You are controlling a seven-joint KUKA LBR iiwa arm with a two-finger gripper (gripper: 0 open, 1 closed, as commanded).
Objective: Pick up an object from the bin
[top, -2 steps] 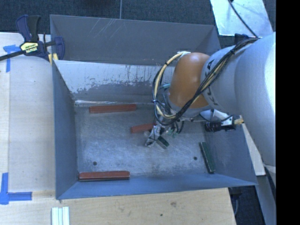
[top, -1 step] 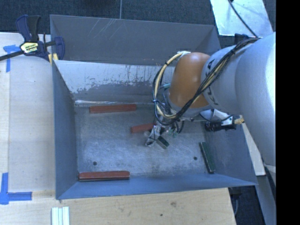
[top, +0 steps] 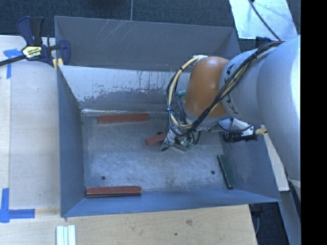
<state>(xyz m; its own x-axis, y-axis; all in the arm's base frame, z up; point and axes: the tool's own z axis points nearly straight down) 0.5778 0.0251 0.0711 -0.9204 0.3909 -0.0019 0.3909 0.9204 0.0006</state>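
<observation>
Hanging low in the grey bin (top: 70,137), the hand (top: 174,143) has a short reddish-brown block (top: 154,139) just beside it, on the side away from the arm. Whether the hand is spread or pressed together cannot be told. The block looks stiff and light, and is probably best pinched across its narrow width.

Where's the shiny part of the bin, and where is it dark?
Camera view: on the bin, the scratched back wall catches the light, with a bright streak along its foot above the long reddish bar; the near wall looks darker.
</observation>
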